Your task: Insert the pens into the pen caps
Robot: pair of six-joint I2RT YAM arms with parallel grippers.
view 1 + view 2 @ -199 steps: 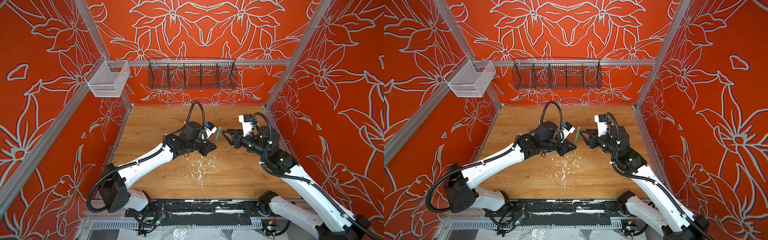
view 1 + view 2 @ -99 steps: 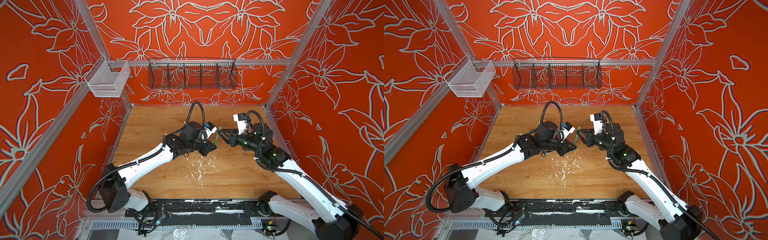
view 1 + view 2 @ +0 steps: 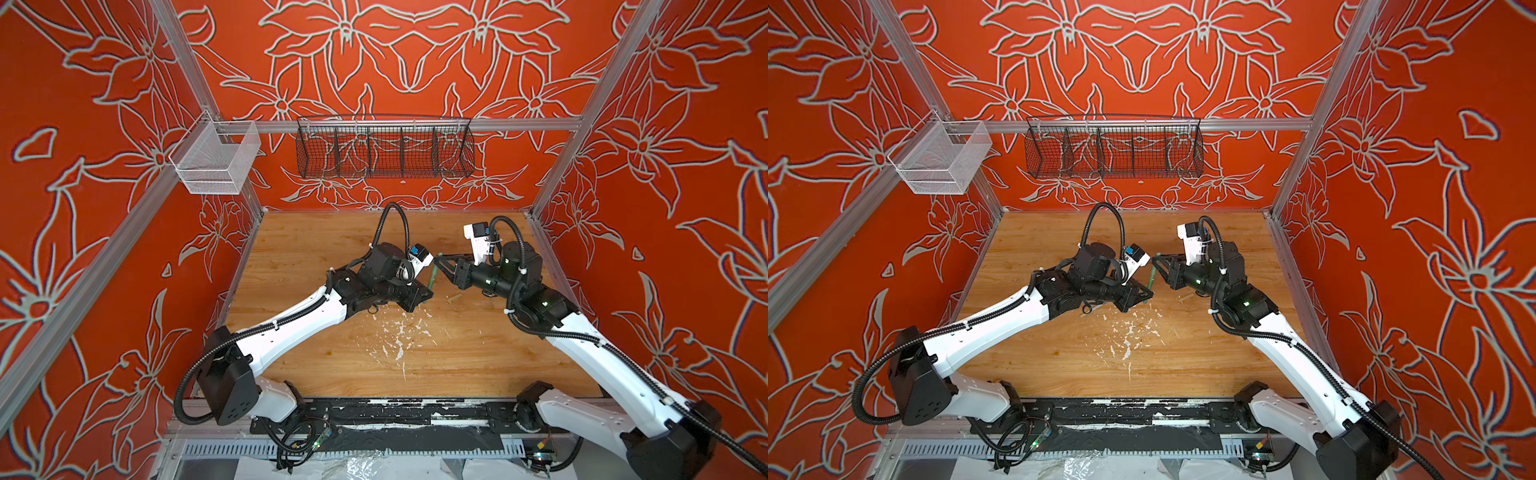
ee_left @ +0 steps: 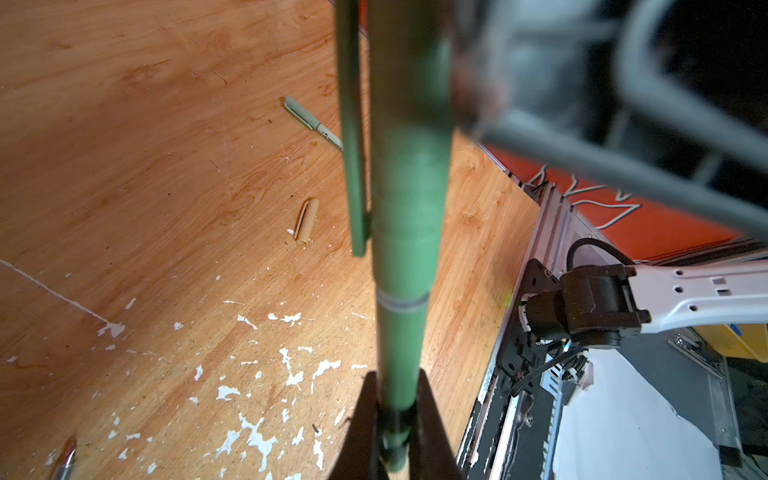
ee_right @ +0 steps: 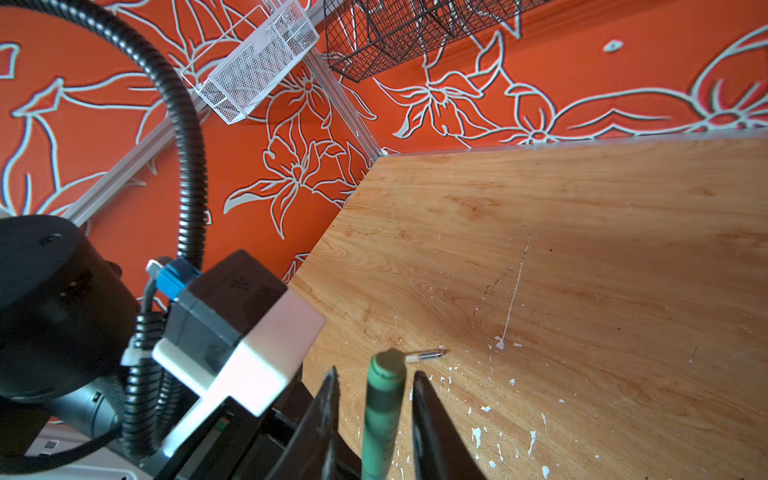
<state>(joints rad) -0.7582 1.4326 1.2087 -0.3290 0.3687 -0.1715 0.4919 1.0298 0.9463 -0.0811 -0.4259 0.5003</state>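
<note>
left gripper [image 4: 397,399]: clamped on the low end of the green pen [image 3: 432,272], both fingers [image 4: 361,415] tight to the barrel. The pen is off the table [image 3: 316,257], steeply tilted, roughly mid-table between the 2 arms in both top views.

Pen look: slim green barrel with a thin grey ring [image 4: 401,301] partway up. Above the ring is the green cap [image 4: 409,187] on the far end, with 1 long clip [image 4: 352,145] running along its side. The cap end is flat and a darker green in the right wrist view. Can't tell if the cap is fully seated.

right gripper [image 5: 376,374]: parted, 1 finger [image 5: 328,415] each side of the capped end. A sliver of gap shows on both sides, no contact visible.

On the table:
- pale grey-green pen [image 4: 309,118] lies flat, print on the barrel, partly hidden behind the clip in the left wrist view.
- tan cap [image 3: 454,297] lies on its side just right of the held pen, touching neither pen nor gripper. It has a clip too.
- thin grey pen tip [image 5: 428,354] pokes out behind the green end in the right wrist view, rest hidden.
- white paint flecks [image 3: 399,336] sit nearer the front edge.
</note>
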